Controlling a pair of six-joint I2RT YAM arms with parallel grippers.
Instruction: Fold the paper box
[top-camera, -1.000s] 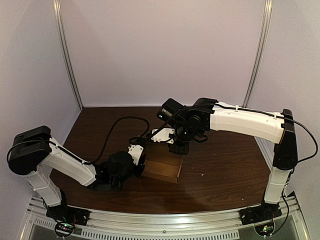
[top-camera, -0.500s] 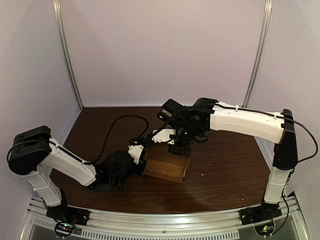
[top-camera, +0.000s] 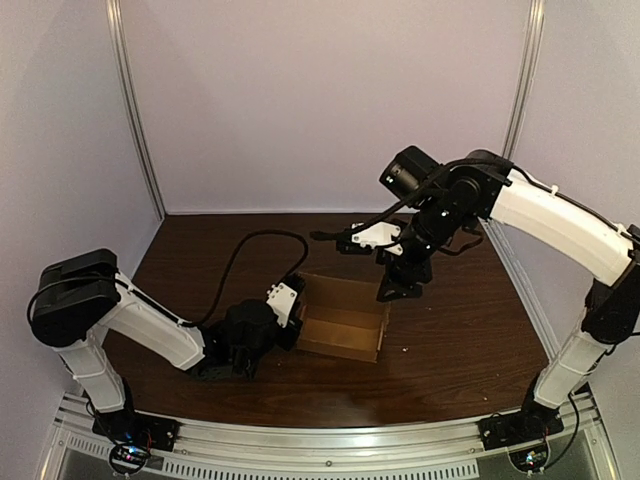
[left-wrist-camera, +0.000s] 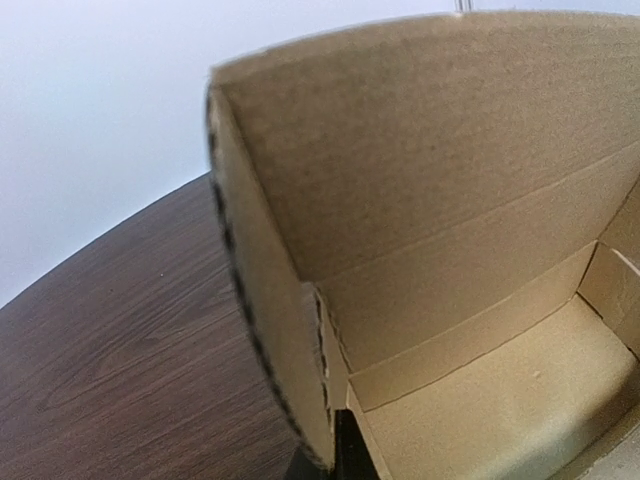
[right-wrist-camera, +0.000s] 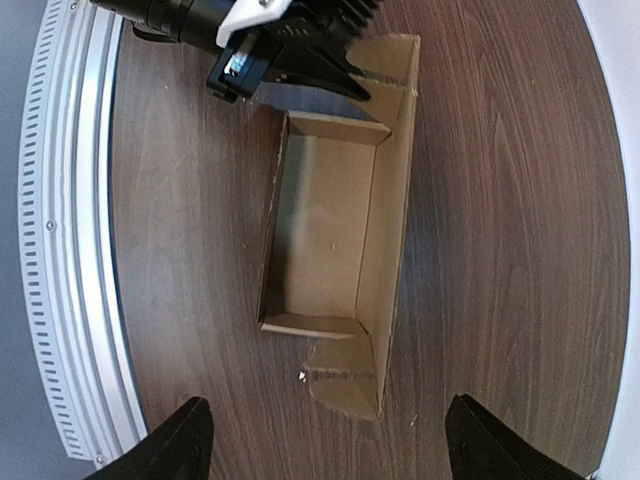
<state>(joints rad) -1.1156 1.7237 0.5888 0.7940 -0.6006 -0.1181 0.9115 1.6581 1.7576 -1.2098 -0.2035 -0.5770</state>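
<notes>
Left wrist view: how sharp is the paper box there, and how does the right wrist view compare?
Left wrist view: paper box so close that its near wall edge blurs and walls bow; right wrist view: box crisp, but the rail curves, fisheye-like.

a dark wood-grain table (top-camera: 470, 330) sits enclosed by pale lilac walls (top-camera: 330, 100) with metal strips (top-camera: 135, 110) running up the back corners.

Right gripper (right-wrist-camera: 336, 447) hangs spread wide over the box (right-wrist-camera: 325, 235), and I've got open room straight down. Left gripper (top-camera: 295, 322) pinches the left end wall, blocking that side. Its cable (top-camera: 237, 255) loops far-left. Table (top-camera: 470, 330) rightward is bare.
</notes>
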